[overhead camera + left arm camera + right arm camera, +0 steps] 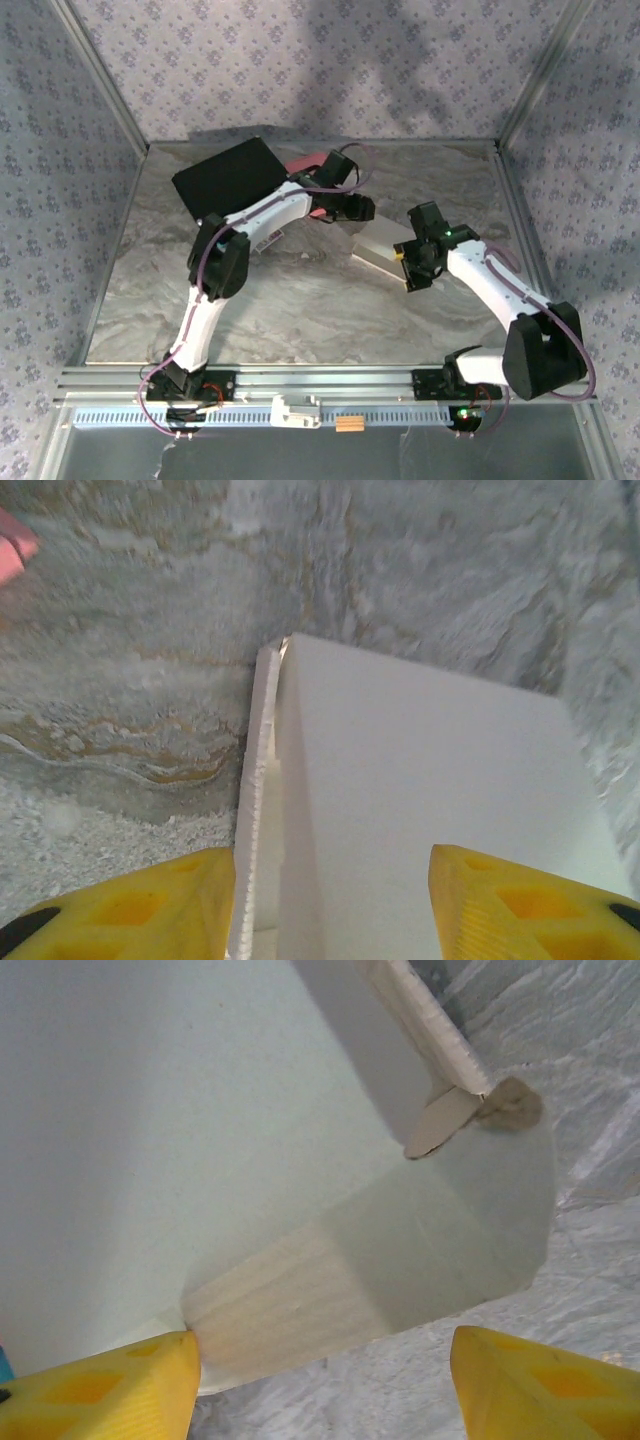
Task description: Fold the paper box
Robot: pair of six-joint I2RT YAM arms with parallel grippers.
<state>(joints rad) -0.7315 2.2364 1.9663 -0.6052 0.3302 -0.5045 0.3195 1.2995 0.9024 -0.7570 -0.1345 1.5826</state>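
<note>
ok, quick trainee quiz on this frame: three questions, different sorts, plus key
1. True or false: the black flat object lies at the far left of the table.
2. What lies between the fingers of the right gripper? A) a pink item B) the paper box flap C) nothing
3. Fill in: the left gripper stands ____ over the paper box.

Key: 1 true; 2 B; 3 open
</note>
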